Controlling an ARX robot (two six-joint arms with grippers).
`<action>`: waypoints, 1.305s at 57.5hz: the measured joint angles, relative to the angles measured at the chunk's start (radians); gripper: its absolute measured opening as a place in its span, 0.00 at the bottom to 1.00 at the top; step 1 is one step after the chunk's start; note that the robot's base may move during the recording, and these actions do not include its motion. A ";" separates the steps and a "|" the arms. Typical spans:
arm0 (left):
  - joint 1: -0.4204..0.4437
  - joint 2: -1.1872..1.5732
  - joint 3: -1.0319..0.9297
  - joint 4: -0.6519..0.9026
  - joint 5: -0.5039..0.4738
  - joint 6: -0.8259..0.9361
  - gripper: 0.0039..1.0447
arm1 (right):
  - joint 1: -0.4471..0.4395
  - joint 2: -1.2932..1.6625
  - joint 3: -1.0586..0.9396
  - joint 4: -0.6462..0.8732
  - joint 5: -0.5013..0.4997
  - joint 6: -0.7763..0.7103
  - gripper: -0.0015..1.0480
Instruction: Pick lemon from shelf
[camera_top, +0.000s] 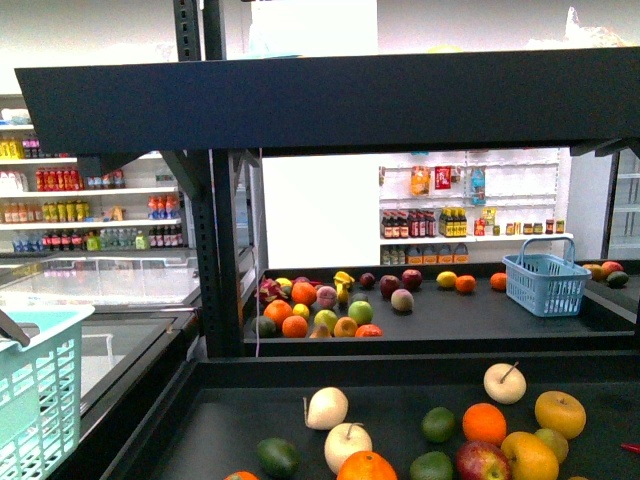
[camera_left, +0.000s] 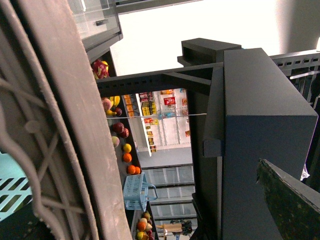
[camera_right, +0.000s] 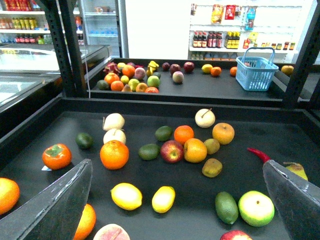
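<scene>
Two small yellow ovals lie side by side on the shelf's dark tray (camera_right: 280, 132) in the right wrist view: the lemon (camera_right: 163, 199) and a rounder one (camera_right: 126, 196). My right gripper (camera_right: 176, 167) hangs open just above and short of them, with its two dark fingers (camera_right: 55, 205) spread wide to either side. Both lemons fall below the edge of the front view. My left gripper (camera_left: 175, 210) is shut on the teal basket (camera_top: 40, 395), beside the shelf's left end. The basket's pale handle and mesh (camera_left: 50, 125) fill much of the left wrist view.
Oranges (camera_right: 114, 154), apples, avocados, a green apple (camera_right: 256, 208) and a red chilli (camera_right: 257, 154) crowd the tray around the lemons. Black perforated uprights (camera_top: 220, 250) stand behind. A far shelf holds more fruit and a blue basket (camera_top: 546, 284). A glass freezer (camera_top: 110, 300) stands at the left.
</scene>
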 joint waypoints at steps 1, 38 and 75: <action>0.000 0.001 0.002 -0.002 0.000 0.002 0.93 | 0.000 0.000 0.000 0.000 0.000 0.000 0.98; 0.004 0.027 0.007 -0.053 0.016 0.054 0.12 | 0.000 0.000 0.000 0.000 0.000 0.000 0.98; -0.220 -0.338 -0.164 -0.304 0.217 0.443 0.09 | 0.000 0.000 0.000 0.000 0.000 0.000 0.98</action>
